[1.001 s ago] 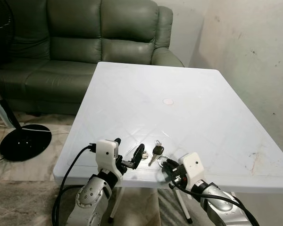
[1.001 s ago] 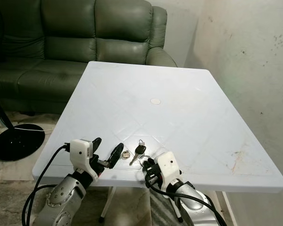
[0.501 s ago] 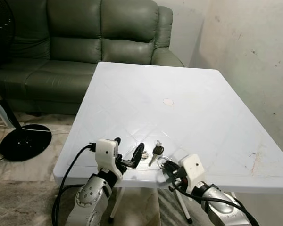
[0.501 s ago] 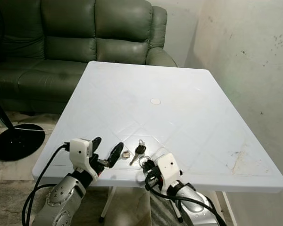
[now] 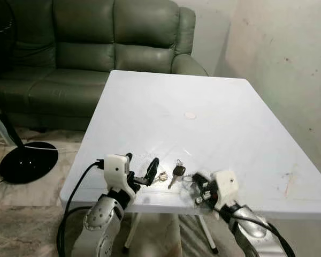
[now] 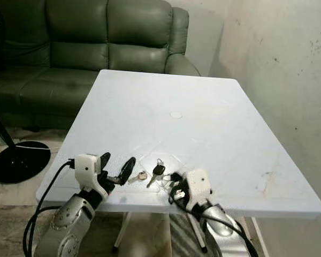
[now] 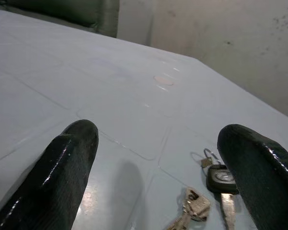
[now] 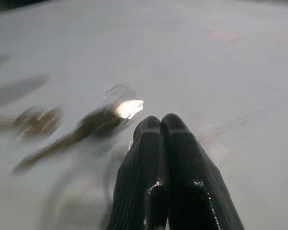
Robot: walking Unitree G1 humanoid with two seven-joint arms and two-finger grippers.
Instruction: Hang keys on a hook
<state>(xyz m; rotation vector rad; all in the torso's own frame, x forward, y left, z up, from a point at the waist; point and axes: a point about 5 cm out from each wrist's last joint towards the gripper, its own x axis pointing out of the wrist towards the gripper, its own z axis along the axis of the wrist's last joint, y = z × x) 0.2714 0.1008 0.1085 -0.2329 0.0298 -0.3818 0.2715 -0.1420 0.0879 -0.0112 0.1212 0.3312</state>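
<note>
Near the table's [image 5: 214, 107] front edge, keys [image 5: 174, 172] point away from pinched-together right gripper [image 8: 159, 125].

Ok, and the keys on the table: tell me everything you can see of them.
The keys lie flat on the white plastic table, near its front edge, between the two tools. It is a small bunch: one key with a black plastic head and a silver blade, thin metal rings, and a smaller silver piece beside it. The open left tool sits just to their left, not touching. The right tool, fingers pressed together, is close on their right; contact cannot be judged.
</note>
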